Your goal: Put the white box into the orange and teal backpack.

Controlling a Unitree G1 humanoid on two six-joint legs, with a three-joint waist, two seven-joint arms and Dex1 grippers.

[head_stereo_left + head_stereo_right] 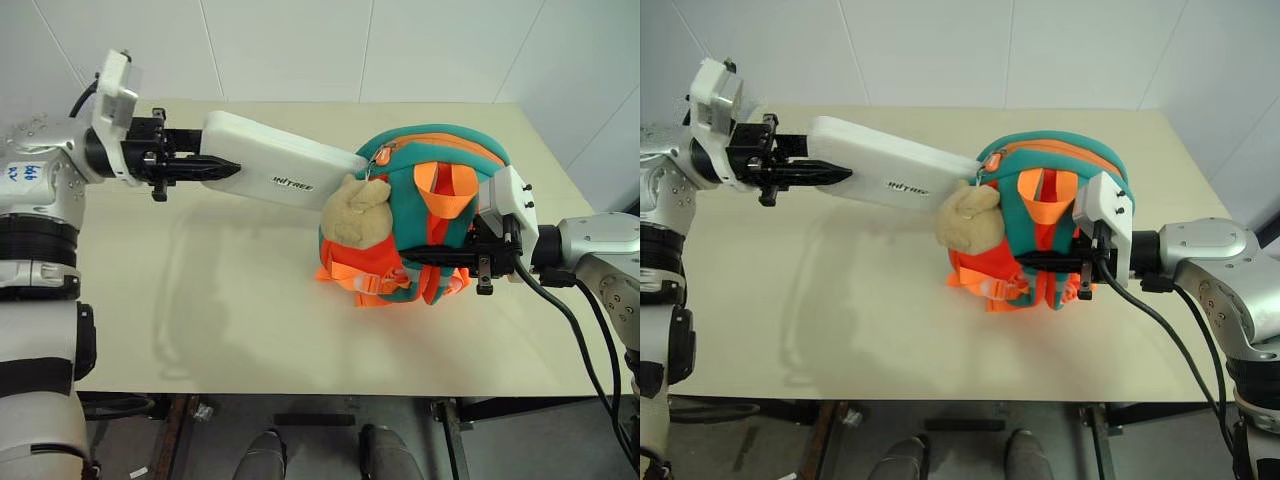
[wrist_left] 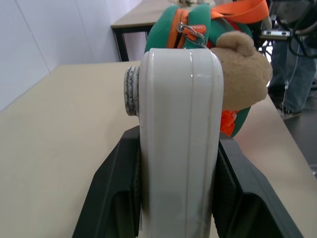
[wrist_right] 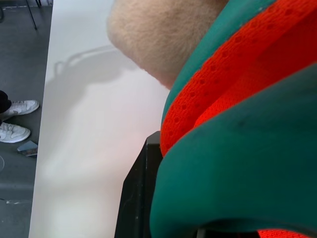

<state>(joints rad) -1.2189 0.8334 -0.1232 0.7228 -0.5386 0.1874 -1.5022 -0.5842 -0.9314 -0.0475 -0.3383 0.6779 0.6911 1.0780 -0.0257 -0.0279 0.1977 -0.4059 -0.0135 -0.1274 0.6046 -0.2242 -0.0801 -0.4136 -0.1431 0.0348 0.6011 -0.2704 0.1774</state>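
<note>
My left gripper (image 1: pixel 205 166) clamped on the box (image 1: pixel 285 163), arm level above the table (image 1: pixel 250 300), right gripper (image 1: pixel 440 252) pinching the backpack (image 1: pixel 440 150) upright

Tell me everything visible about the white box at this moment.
The white box is a flat, glossy plastic case with rounded corners, small dark lettering and a ridged round knob on one edge. The left claw grips one end, holding it above the table. Its far end meets the orange and teal backpack beside the plush head.

Box (image 1: pixel 280 160) left of backpack (image 1: pixel 440 190), apparently touching
</note>
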